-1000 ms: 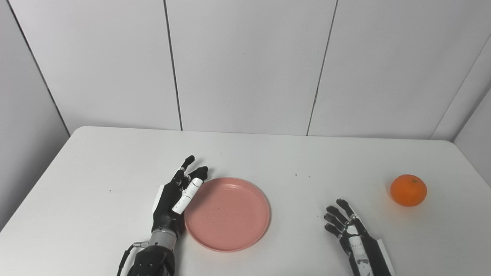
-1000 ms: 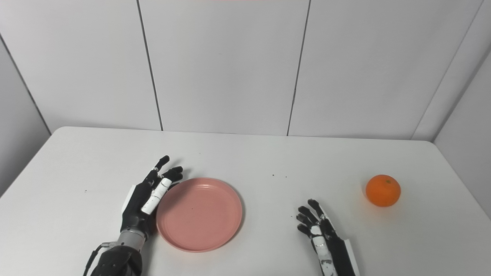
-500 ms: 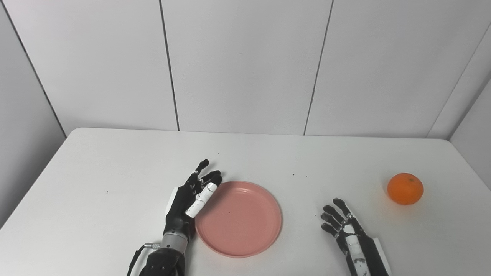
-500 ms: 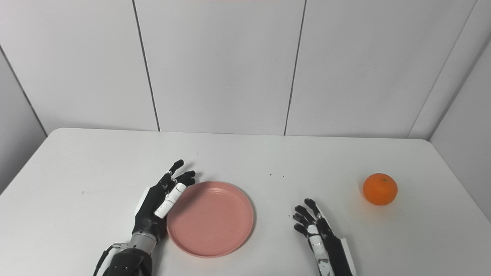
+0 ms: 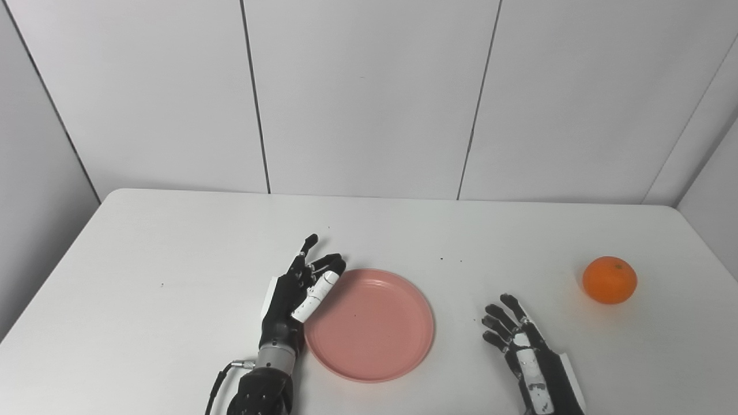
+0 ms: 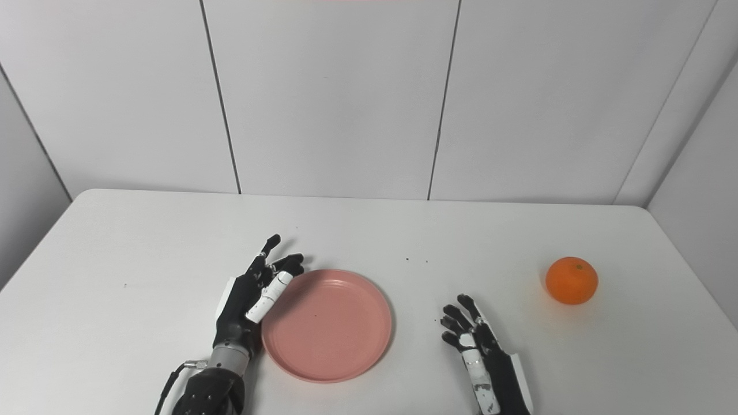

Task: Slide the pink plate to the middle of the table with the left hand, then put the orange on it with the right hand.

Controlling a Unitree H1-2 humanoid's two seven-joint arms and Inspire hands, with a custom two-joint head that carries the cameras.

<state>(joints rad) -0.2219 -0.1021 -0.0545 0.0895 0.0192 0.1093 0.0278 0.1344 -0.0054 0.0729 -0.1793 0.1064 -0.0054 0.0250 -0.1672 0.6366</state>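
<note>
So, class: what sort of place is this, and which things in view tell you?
Probably a robot test booth or lab, not a home: a bare white table walled in by plain grey panels, with only a pink plate and an orange set out.

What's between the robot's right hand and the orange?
Nothing. Both eye views show only bare white table between the right hand and the orange.

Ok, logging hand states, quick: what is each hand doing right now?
Left hand: open, holding nothing, against the left edge of the plate.
Right hand: open, empty, apart from the orange.
</note>
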